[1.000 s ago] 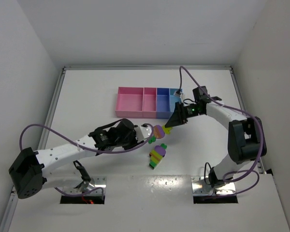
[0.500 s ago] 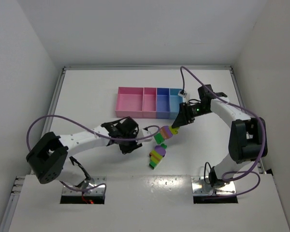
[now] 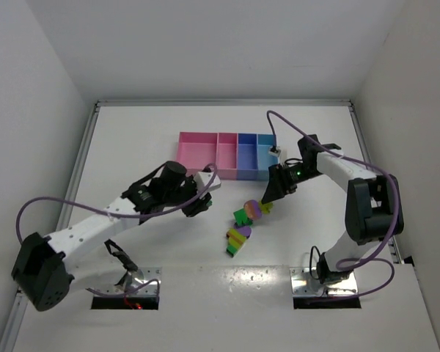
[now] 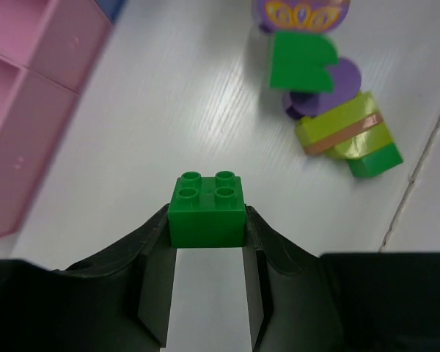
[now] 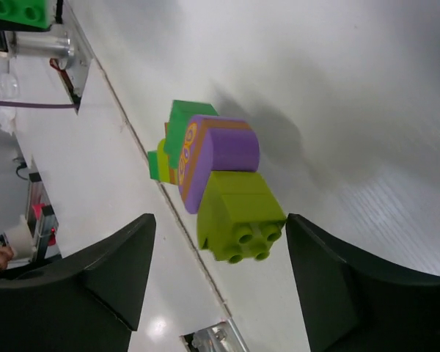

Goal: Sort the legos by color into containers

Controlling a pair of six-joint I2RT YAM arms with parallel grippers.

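My left gripper [image 4: 207, 220] is shut on a dark green lego [image 4: 207, 209] and holds it above the table, left of the loose legos [image 3: 200, 204]. My right gripper [image 5: 220, 220] is open, its fingers either side of the yellow-green end [image 5: 238, 213] of a clump with purple [image 5: 224, 158] and green parts. That clump [image 3: 253, 211] is in the air between the right gripper's fingers. A second striped clump [image 3: 238, 238] lies nearer the arm bases. The containers stand in a row at the back: wide pink [image 3: 198, 155], narrow pink [image 3: 227, 155], blue [image 3: 247, 155], light blue [image 3: 264, 154].
White walls enclose the table on the left, back and right. A seam in the table surface [image 4: 418, 169] runs just past the striped clump. The right arm's purple cable [image 3: 279, 125] loops above the light blue bin.
My right gripper has opened and let go of the clump, which is now in the air above the table. My left gripper has risen a little, carrying the dark green lego.
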